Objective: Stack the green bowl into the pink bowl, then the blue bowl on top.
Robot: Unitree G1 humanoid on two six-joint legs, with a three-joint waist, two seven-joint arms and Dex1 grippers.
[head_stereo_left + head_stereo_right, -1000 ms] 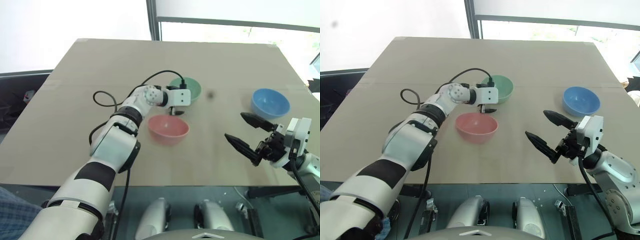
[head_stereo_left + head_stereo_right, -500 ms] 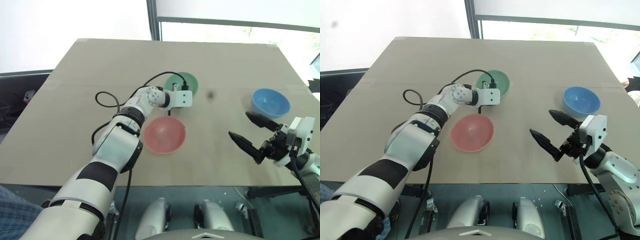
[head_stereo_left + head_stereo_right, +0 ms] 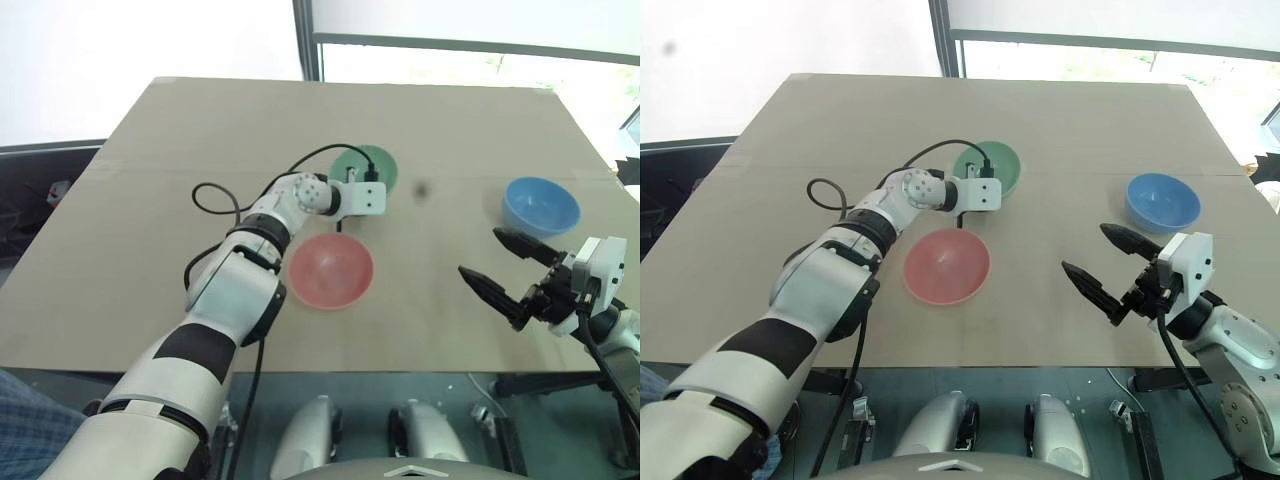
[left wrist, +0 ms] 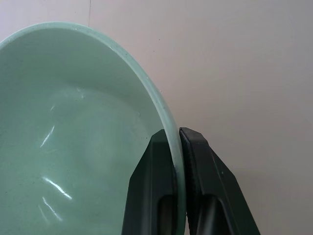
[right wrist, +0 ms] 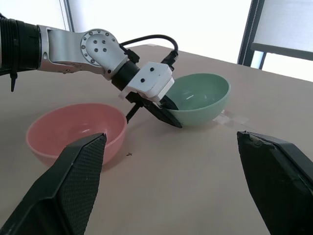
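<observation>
Three bowls sit on the tan table, spread across its middle. Farthest to the left of them is the pink bowl, upright on the near part of the table, empty, with its opening facing up. Just behind it and slightly to the right is the green bowl, tipped so that its near edge is lowered and its opening leans toward the pink bowl; the right wrist view shows it resting on its rounded side. The left tool is clamped on the green bowl's near rim, one black finger inside the bowl and the other outside, with the thin rim pinched between them. A black cable loops over the table beside the left arm. The pink bowl and the green bowl are near each other but apart, with the left tool's fingers reaching down between them.

Well off to the right, the blue bowl stands upright and empty near the table's right edge. In front of it, at the near right corner, the right tool hangs above the table with its two black fingers spread wide, gripping nothing, and not touching the blue bowl.
</observation>
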